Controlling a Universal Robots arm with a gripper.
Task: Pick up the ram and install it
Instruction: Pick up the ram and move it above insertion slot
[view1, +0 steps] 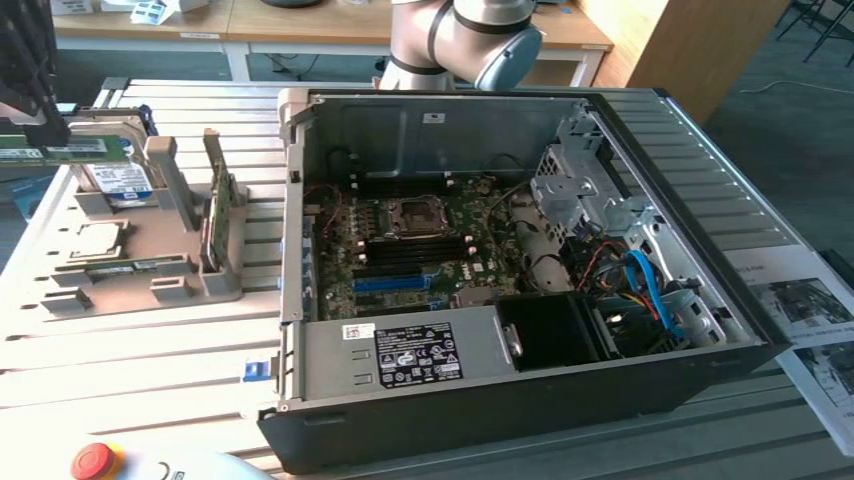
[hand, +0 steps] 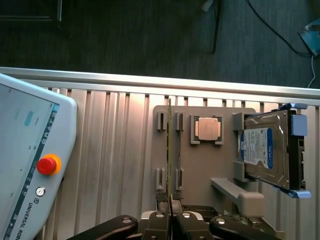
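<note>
A slatted metal surface (view1: 134, 360) is carrying everything. On the exterior view's right, an open black computer case (view1: 534, 420) is lying on its side, and its green motherboard (view1: 400, 250) is facing up. Behind the case the robot arm (view1: 467, 35) is standing.

In the wrist view a grey teach pendant (hand: 25, 150) is lying on the surface, well apart from a grey holder (hand: 200, 170). In the exterior view this holder (view1: 80, 295) is sitting on the exterior view's left, beside the case.

A silver hard drive (hand: 270, 150) with a blue-white label is resting at the holder's end far from the pendant; the exterior view is showing it too (view1: 118, 182).

The gripper (hand: 171, 210) is hanging over the holder with its jaws narrow, clamping the ram (hand: 170, 150). The wrist camera is seeing the ram edge-on, as a thin line running out from between the fingers. In the exterior view the gripper (view1: 38, 140) is at the far left, and the ram (view1: 74, 152) is lying level in it, raised above the holder.

A second green stick (view1: 134, 267) is lying on the holder's near part, just beside the square silver processor (view1: 91, 240), which the wrist view is also showing (hand: 207, 129).

A red stop button (hand: 48, 165) is sitting on the pendant.
</note>
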